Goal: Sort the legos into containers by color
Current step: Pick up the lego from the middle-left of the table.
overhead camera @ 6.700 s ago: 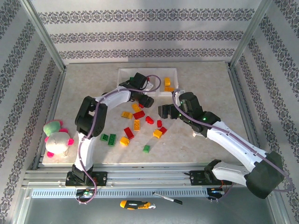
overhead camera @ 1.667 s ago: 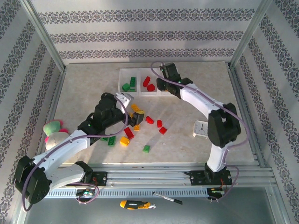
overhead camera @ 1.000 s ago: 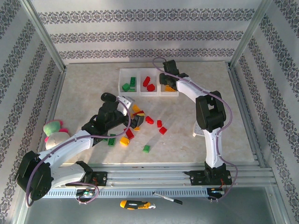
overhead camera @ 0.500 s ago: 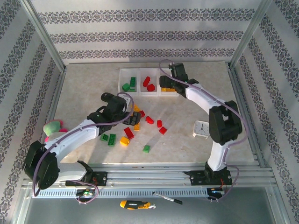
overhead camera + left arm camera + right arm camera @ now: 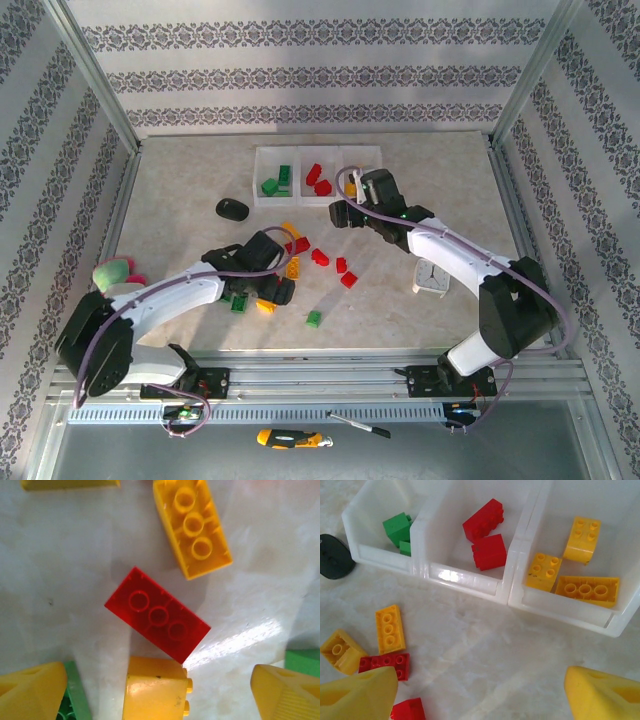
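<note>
Back from the tray (image 5: 515, 587), my right gripper (image 5: 480, 690) hangs with jaws apart, empty. My left gripper (image 5: 157, 695) has moved, spread wide over a red lego (image 5: 157, 615) on the table (image 5: 60, 555).

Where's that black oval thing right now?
From above, the black oval thing lies on the table, just left of the white tray, beside its green-brick compartment.

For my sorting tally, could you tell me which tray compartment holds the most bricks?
The end compartment with the yellow bricks: it holds three, while the red bricks and green bricks number two each.
</note>
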Action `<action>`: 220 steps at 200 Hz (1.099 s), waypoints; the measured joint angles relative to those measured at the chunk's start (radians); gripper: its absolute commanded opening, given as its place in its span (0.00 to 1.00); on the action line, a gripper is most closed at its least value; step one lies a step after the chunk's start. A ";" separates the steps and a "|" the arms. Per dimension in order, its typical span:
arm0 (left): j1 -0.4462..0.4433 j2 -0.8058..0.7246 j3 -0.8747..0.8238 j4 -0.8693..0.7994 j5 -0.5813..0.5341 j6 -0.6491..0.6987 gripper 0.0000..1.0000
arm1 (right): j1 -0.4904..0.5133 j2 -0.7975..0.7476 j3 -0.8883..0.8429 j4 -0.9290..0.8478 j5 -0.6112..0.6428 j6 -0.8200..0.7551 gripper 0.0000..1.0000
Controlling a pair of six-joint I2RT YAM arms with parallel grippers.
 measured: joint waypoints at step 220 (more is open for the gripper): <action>-0.029 0.074 0.127 0.096 -0.003 -0.049 0.31 | -0.022 -0.181 -0.077 -0.030 0.000 0.058 0.87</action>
